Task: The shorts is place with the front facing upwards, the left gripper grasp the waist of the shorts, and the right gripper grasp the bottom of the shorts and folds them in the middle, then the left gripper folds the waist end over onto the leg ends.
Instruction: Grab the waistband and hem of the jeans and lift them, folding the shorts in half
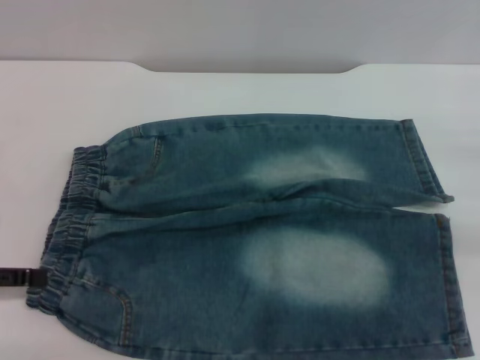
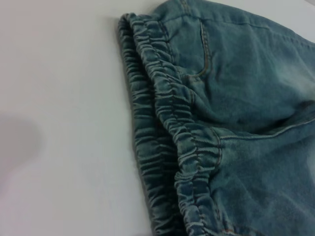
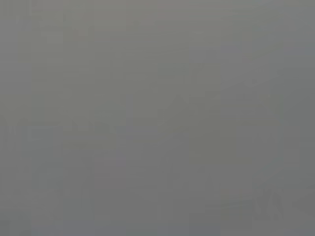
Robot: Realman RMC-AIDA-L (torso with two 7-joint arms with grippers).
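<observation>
From the head camera I see the shorts (image 1: 255,240) flat on the white desk (image 1: 225,90), long axis running left to right. My left end effector (image 1: 22,277) is a dark sliver touching the waist of the shorts (image 1: 71,225); I cannot tell its finger state.

The left wrist camera shows the gathered waistband just beside it.

The right wrist camera shows only blank grey; the left arm is nearer.

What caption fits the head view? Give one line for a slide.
Denim shorts lie flat on the white table, waistband toward the left gripper.
</observation>
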